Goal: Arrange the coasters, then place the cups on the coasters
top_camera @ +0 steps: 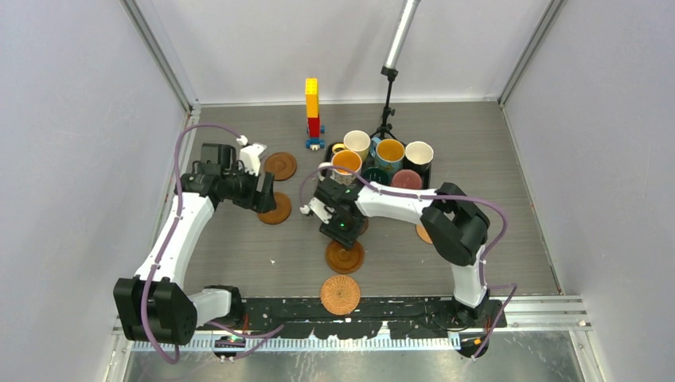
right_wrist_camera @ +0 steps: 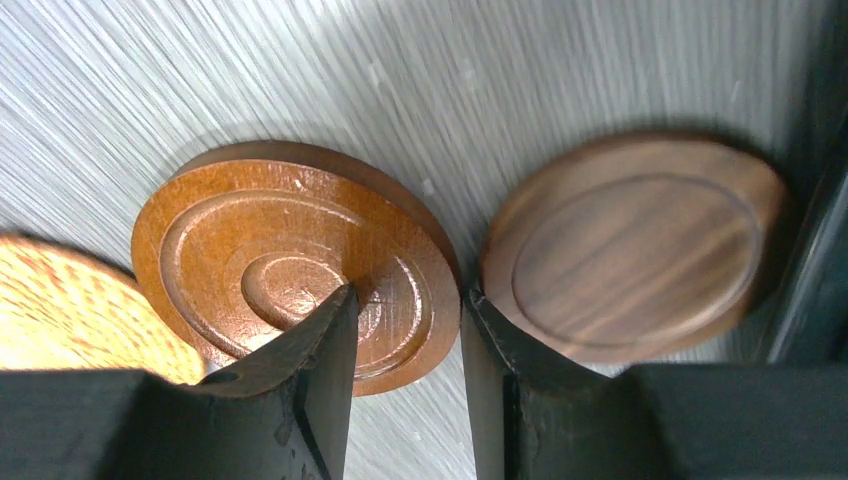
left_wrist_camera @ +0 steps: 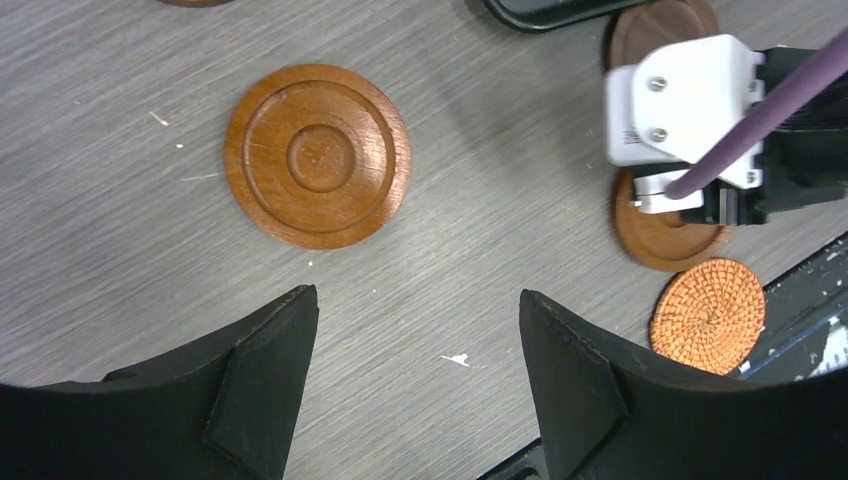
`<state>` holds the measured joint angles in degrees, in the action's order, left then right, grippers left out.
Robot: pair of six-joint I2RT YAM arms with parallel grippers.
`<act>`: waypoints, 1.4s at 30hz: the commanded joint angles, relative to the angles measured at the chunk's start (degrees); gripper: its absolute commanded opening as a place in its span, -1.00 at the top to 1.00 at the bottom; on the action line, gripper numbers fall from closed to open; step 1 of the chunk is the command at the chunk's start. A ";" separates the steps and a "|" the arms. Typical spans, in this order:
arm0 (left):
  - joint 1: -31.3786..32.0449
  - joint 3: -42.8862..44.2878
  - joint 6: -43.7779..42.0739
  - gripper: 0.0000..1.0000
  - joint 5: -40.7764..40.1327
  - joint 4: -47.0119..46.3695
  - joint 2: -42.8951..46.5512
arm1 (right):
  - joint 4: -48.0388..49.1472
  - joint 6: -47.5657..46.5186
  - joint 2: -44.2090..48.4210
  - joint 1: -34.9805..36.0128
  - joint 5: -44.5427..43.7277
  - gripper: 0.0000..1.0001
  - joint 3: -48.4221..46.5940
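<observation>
While the right fingers (right_wrist_camera: 400, 330) pinch a glossy coaster's (right_wrist_camera: 290, 260) rim, the left fingers (left_wrist_camera: 415, 320) (spread) hover beside another coaster (left_wrist_camera: 317, 155).

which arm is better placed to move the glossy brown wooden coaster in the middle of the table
Right. The right gripper is straddling the rim of that glossy brown wooden coaster; the left gripper hovers open over another coaster farther left.

Six coasters (top_camera: 343, 256), six cups (top_camera: 390, 150), one brick tower (top_camera: 313, 111), one tray (top_camera: 427, 178).

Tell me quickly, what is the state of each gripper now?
Left gripper: open, holding nothing, above a glossy brown coaster.
Right gripper: closed on the rim of another glossy brown coaster.
</observation>
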<state>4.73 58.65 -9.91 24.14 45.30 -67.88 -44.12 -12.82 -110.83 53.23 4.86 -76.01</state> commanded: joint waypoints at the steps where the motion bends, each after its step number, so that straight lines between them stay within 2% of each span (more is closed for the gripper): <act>1: -0.07 -1.49 -1.08 -0.52 3.58 0.13 1.62 | 12.51 4.51 -4.01 0.49 0.06 0.17 -5.52; 5: 0.98 -3.62 -1.25 -0.52 4.32 -1.30 2.36 | 11.19 4.77 -0.34 0.21 0.98 0.02 -6.40; 11: 10.92 -7.41 -1.86 -0.54 -0.66 -5.33 2.18 | 9.95 5.11 10.22 -4.06 5.47 -0.24 -2.66; 17: 22.19 -9.62 -1.62 -0.55 -6.17 -10.91 -1.52 | 9.24 6.47 22.73 -12.10 10.63 -0.27 6.46; 24: 31.94 -7.50 -0.34 -0.55 -10.69 -17.01 -12.03 | 8.90 7.63 34.84 -15.51 11.22 -0.32 12.62; 35: 40.22 -2.69 -1.86 -0.47 -16.34 -21.53 -24.17 | 6.07 7.64 37.77 -21.66 10.78 -0.35 12.73; 38: 40.32 -1.54 -3.11 -0.37 -17.79 -19.68 -26.52 | 5.90 7.51 37.79 -22.13 10.78 -0.35 12.74; 42: 40.04 -2.59 -7.11 -0.16 -17.81 -15.09 -24.84 | 5.71 6.75 37.48 -22.21 10.86 -0.35 12.72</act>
<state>45.10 55.24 -12.49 7.88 27.11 -94.65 -38.85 -5.76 -75.24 31.31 15.25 -63.13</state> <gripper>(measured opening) 0.621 0.673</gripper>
